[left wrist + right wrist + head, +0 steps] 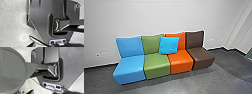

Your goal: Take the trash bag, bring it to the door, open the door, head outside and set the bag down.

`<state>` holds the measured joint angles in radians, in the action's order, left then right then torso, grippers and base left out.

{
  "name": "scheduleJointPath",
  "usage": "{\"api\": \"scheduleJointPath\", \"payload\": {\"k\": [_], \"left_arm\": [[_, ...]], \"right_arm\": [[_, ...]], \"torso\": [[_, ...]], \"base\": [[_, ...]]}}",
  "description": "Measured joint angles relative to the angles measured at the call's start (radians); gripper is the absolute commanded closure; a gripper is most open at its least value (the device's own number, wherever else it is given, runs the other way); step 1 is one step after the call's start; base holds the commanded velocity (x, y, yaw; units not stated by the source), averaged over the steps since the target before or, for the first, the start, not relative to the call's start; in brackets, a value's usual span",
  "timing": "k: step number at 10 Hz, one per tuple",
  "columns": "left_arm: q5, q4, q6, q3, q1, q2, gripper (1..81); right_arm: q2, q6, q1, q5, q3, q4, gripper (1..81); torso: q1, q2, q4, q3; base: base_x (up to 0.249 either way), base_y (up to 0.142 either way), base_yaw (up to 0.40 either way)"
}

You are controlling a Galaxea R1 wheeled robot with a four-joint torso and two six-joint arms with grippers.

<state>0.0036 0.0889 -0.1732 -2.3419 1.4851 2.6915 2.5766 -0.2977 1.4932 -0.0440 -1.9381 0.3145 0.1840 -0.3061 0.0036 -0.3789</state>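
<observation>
Low in the left wrist view, dark parts of my left gripper (46, 45) reach in over pale speckled floor, close to the robot's own wide plate. My right gripper (43, 92) appears similarly as dark shapes along the bottom of the right wrist view, beside the robot's base. How either gripper stands cannot be made out, and I see nothing hanging from them.
Joined seats in blue (131, 67), green (157, 65), orange (181, 62) and brown (200, 56) stand along a white wall (159, 17). A bright blue cushion (168, 45) leans on the backrests. Grey floor (204, 83) runs before them.
</observation>
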Motion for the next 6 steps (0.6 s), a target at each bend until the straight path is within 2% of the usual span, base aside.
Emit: {"api": "scheduleJointPath", "payload": {"k": [2, 3, 5, 6], "left_arm": [[-0.003, -0.06, -0.007, 0.005, -0.031, -0.031, 1.0], [-0.003, -0.08, -0.007, 0.005, -0.038, -0.034, 1.0], [0.004, -0.14, -0.007, 0.011, -0.062, -0.035, 1.0], [0.012, -0.193, -0.007, 0.011, -0.077, -0.035, 1.0]], "right_arm": [[-0.077, 0.003, -0.032, 0.011, 0.087, 0.019, 1.0], [-0.11, 0.002, -0.044, 0.011, 0.118, 0.03, 1.0], [-0.177, 0.003, -0.073, 0.018, 0.18, 0.057, 1.0], [-0.201, 0.002, -0.075, 0.017, 0.202, 0.072, 1.0]], "torso": [[0.046, -0.072, 0.0, -0.067], [0.068, -0.105, 0.0, -0.085], [0.103, -0.163, 0.0, -0.099], [0.126, -0.198, 0.0, -0.1]], "base": [[0.0, 0.0, 0.0], [0.0, 0.0, 0.0], [0.0, 0.0, 0.0], [0.0, 0.0, 0.0]]}}
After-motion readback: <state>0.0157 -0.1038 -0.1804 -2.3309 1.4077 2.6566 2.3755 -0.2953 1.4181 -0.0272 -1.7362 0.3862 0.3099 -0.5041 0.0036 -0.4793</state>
